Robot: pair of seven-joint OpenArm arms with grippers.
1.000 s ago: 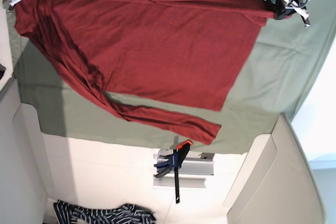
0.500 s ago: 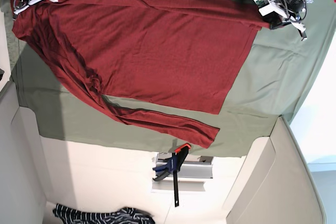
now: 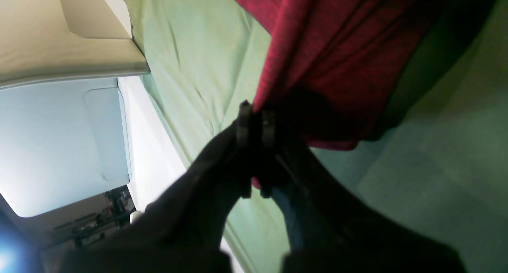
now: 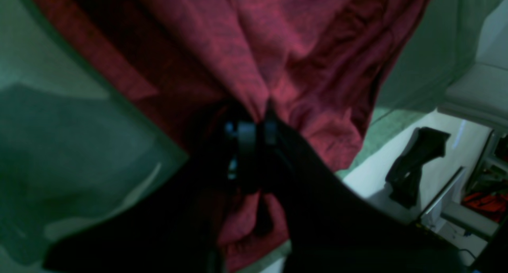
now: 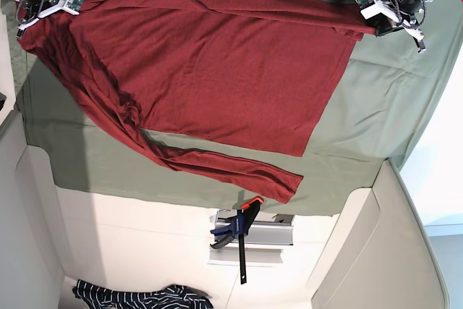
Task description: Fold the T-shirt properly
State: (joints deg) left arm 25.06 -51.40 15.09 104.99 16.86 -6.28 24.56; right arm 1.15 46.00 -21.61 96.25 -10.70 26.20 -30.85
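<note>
My left gripper [image 3: 256, 113] pinches a hem corner and my right gripper [image 4: 256, 124] the shoulder end of the red T-shirt [image 5: 217, 70], lifting that edge off the green cloth [image 5: 383, 106], likely to fold it over.

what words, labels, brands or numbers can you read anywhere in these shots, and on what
None can be read in any view.
The long-sleeved dark red shirt is plain, no print or tag showing.
The green table cloth bears no marking.
The blue and orange bar clamp is too small to show any brand.
The black and white striped garment has only its pattern.
</note>
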